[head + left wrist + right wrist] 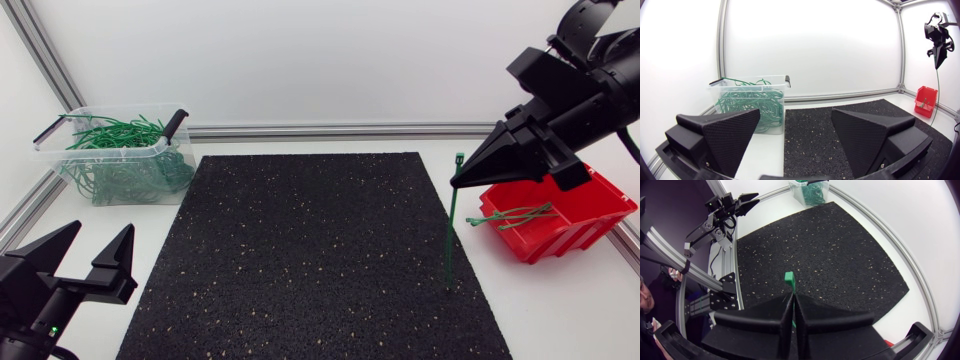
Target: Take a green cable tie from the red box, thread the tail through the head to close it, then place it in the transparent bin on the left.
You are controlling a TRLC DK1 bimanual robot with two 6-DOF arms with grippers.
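Presently one cable tie (pixel 452 225) is gripped by the right claw (pixel 455 183), not yet threaded; left claw (pixel 100 236) is spread open.

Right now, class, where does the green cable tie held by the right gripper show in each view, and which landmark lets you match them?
Head view: the green cable tie stands upright near the black mat's right edge, pinched near its head by the right gripper.
Left wrist view: a thin green line hanging from the far gripper, above the red box.
Right wrist view: its head pokes out ahead of the gripper.
Shared landmark: the transparent bin.
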